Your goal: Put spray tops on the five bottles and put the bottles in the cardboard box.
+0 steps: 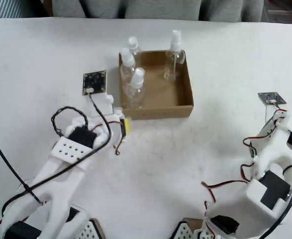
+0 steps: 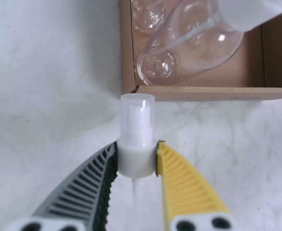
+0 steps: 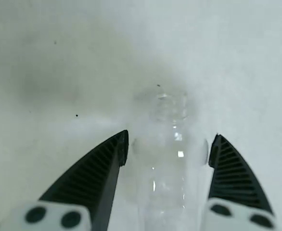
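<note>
Table (image 1: 211,149): 4 bottles (image 1: 175,57) in box (image 1: 158,112), 1 top (image 2: 137,120) in left end effector (image 2: 136,147).

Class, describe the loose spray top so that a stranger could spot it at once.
Find the cardboard box on the white table. Just outside its near corner on the left arm's side, the left end effector pinches a white spray top. Unlike the tops in the box, it sits on no bottle.
</note>
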Robot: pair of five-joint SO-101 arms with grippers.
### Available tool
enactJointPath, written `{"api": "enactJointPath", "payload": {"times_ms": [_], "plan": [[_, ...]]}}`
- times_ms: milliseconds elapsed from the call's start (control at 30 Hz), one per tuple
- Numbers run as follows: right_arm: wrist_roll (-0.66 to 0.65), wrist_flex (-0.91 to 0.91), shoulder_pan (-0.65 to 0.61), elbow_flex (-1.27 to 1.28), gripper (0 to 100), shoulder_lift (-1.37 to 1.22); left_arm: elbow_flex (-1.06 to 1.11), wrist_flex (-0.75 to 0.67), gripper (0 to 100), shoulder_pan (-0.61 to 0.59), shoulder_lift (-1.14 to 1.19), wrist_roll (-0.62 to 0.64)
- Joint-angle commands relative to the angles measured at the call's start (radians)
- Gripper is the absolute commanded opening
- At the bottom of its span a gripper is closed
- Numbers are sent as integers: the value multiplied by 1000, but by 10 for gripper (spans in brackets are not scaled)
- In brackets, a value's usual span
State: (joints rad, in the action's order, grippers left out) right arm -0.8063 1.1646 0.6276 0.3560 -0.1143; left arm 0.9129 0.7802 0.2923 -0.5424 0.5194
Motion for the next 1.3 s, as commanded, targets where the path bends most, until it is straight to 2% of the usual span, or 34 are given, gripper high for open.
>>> {"api": "enactJointPath", "payload": {"times_ms": [0, 67, 267, 333, 433, 533, 600, 700, 867, 967, 1067, 1267], "plan": [[18, -22, -10, -12, 237, 8, -3, -23, 21, -12, -44, -9], [18, -21, -10, -12, 227, 8, -3, -23, 21, -12, -44, -9], [14, -22, -10, -14, 95, 8, -3, -23, 21, -12, -44, -9], [14, -18, -10, -32, 109, 7, -3, -23, 21, -12, -44, -9], [11, 2, -10, -66, 200, 8, -3, -23, 21, -12, -44, -9], [-77, 79, -12, -114, 305, 8, -3, -23, 21, -12, -44, -9], [-129, 145, -12, -150, 341, 10, -3, -23, 21, -12, -44, -9], [-166, 213, -7, -186, 343, 10, -3, -23, 21, -12, -44, -9], [-230, 217, -2, -166, 342, 8, -3, -23, 21, -12, -44, -9], [-282, 217, -10, -130, 297, 10, -3, -23, 21, -12, -44, -9], [-287, 199, -10, -120, 258, 10, -3, -23, 21, -12, -44, -9], [-288, 143, -10, -43, 259, 65, -3, -25, 21, -12, -44, -9]]}}
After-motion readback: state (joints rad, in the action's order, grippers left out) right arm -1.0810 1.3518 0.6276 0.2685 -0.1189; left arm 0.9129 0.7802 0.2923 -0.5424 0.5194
